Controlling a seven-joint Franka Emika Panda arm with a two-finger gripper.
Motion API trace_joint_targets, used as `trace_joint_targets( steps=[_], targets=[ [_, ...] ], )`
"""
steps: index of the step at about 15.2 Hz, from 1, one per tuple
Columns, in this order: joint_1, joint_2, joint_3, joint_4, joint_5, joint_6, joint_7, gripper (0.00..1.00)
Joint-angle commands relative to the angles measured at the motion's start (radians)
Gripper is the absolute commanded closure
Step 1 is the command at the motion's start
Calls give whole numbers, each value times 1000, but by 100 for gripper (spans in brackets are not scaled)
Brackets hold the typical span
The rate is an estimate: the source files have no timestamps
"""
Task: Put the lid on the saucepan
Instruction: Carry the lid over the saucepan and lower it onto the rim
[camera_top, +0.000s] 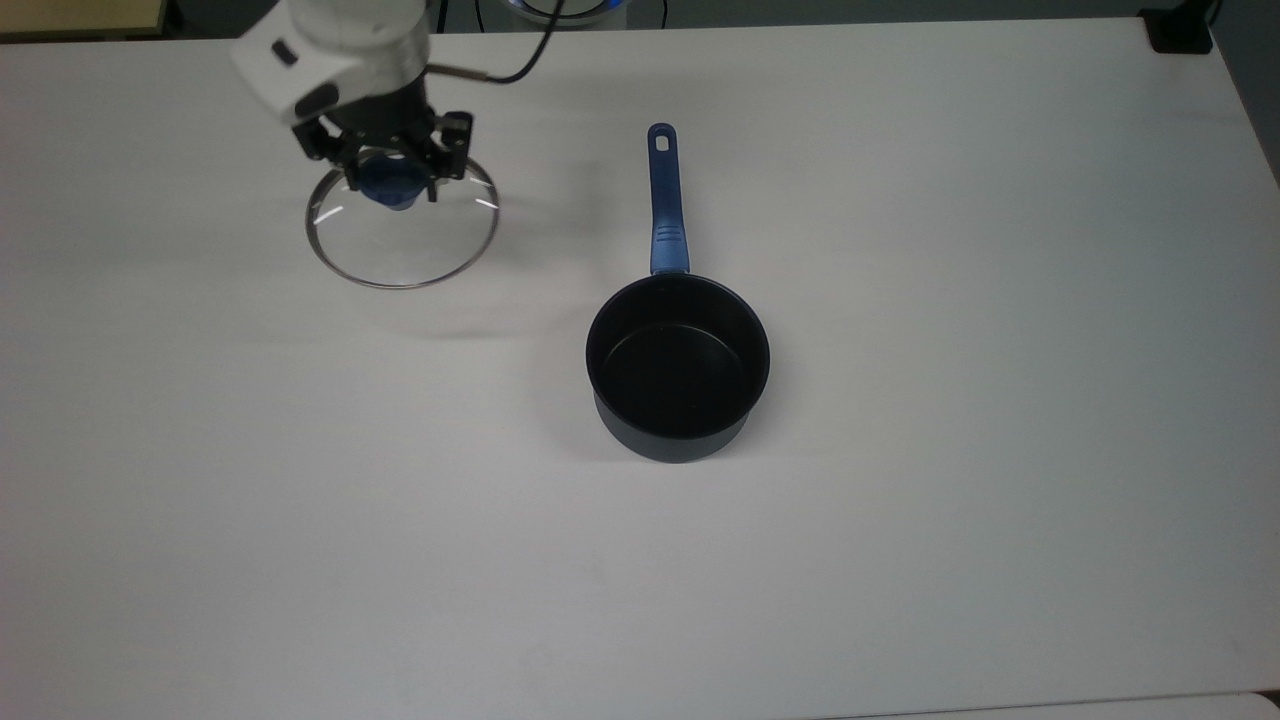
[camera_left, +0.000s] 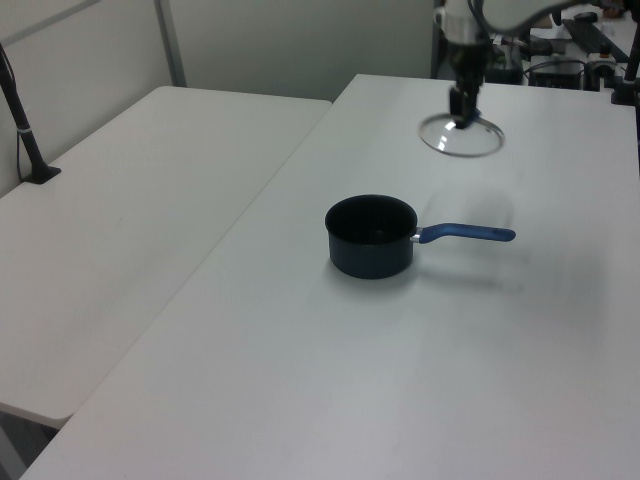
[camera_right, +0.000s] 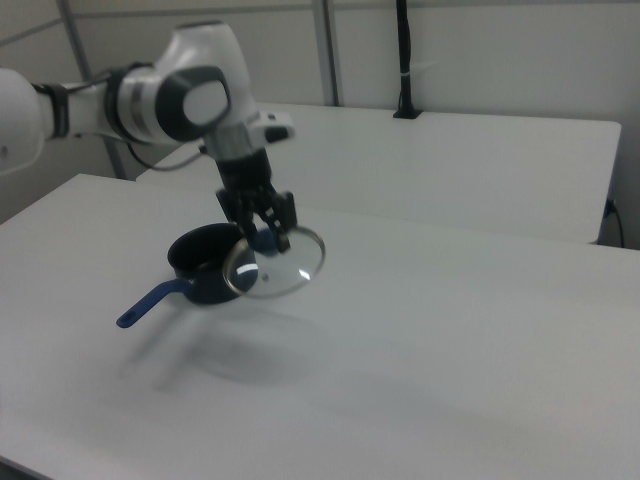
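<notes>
The clear glass lid (camera_top: 402, 235) with a thin metal rim hangs in the air above the table, its shadow on the white surface below. My gripper (camera_top: 392, 180) is shut on the lid's blue knob (camera_top: 388, 184). The left view has the lid (camera_left: 461, 137) well above the table, held by the gripper (camera_left: 463, 122). In the right view the lid (camera_right: 276, 265) hangs tilted from the gripper (camera_right: 267, 237). The saucepan (camera_top: 678, 368), black inside with a long blue handle (camera_top: 665, 200), stands empty to the top view's right of the lid. It also shows as saucepan (camera_left: 371, 235) and saucepan (camera_right: 205, 263).
The white table (camera_top: 950, 500) stretches wide around the pan. A second white table (camera_left: 130, 200) adjoins it on the left view's left. A black post (camera_left: 20, 120) stands at that table's far edge. The arm's cable (camera_top: 500, 70) trails behind the wrist.
</notes>
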Motion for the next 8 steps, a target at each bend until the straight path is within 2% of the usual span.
trace_joint_targets(
  steps=[1, 4, 6, 8],
  targets=[
    [91, 102, 33, 190, 19, -40, 307, 40],
    [185, 230, 34, 306, 11, -48, 561, 41],
    [238, 309, 48, 330, 6, -28, 661, 41],
    [249, 347, 50, 379, 9, -14, 719, 41]
  ],
)
